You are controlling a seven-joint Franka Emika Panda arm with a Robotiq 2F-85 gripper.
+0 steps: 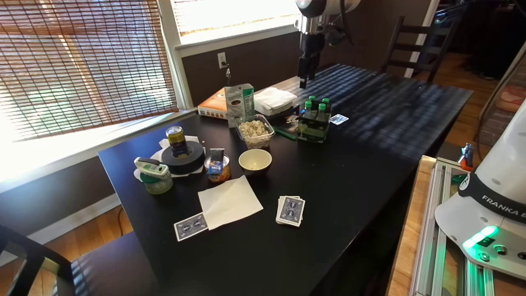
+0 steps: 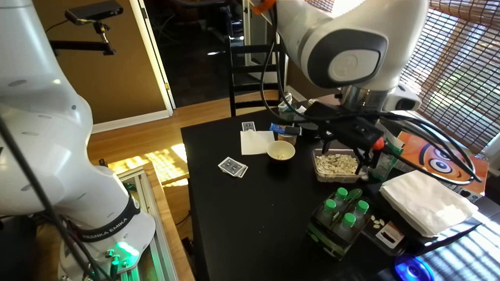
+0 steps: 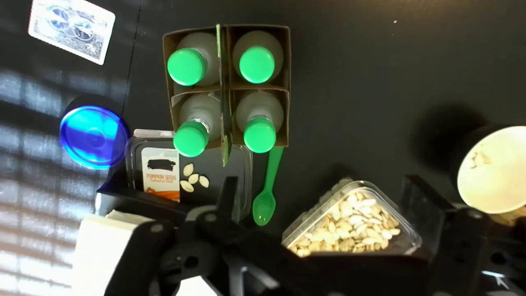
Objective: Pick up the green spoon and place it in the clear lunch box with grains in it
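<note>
The green spoon [image 3: 264, 205] lies on the dark table between the bottle carrier and the lunch box. Its handle end is hidden by the carrier in the wrist view; its bowl end shows behind the bottles in an exterior view [image 2: 354, 194] and part of it in an exterior view [image 1: 285, 133]. The clear lunch box [image 3: 402, 224], full of pale seeds, is partly hidden by the gripper in the wrist view; it shows in both exterior views [image 1: 258, 144] [image 2: 338, 178]. My gripper [image 3: 322, 197] is open and empty, high above the table, also in both exterior views [image 1: 306, 78] [image 2: 343, 158].
A carrier [image 1: 311, 132] of green-capped bottles stands against the spoon's handle. A flat clear container [image 3: 160, 164] with a label and several seeds lies beside the spoon. A cream bowl [image 3: 493, 176], napkins [image 2: 429, 201], a pouch [image 1: 239, 102] and a blue lid [image 3: 94, 137] are nearby.
</note>
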